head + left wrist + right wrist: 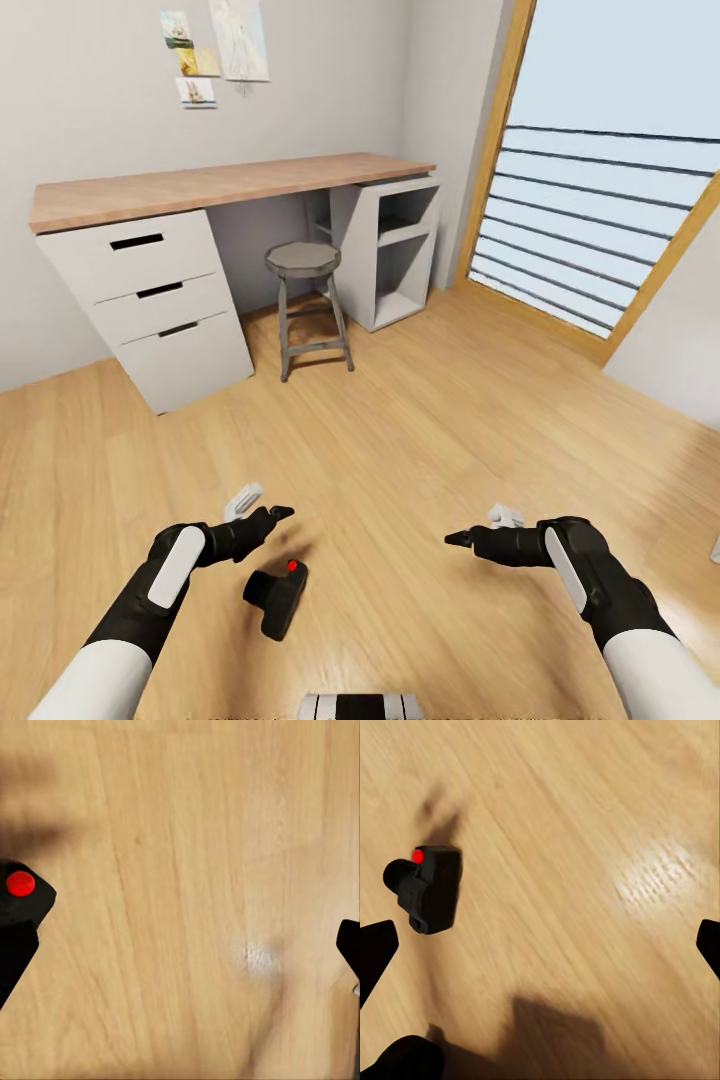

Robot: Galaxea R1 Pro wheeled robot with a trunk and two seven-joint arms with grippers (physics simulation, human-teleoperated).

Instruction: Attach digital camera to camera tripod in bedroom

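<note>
The digital camera (275, 597), a small chunky black body with a red round button, lies on the light wood floor just in front of me. My left gripper (262, 507) hovers open just above and left of it. In the left wrist view the digital camera (34, 904) sits at the frame's edge beside one fingertip. My right gripper (480, 528) is open too, about an arm's width to the camera's right; its wrist view looks down on the digital camera (431, 889). The camera tripod is out of view. This room has a wooden-topped desk, but it may still be the bedroom.
A wooden-topped desk (220, 185) with white drawers (160, 300) stands against the far wall. A round grey stool (305, 262) sits under it, beside a white shelf unit (395, 250). A tall wood-framed window with railings (600, 200) fills the right. Open floor lies between.
</note>
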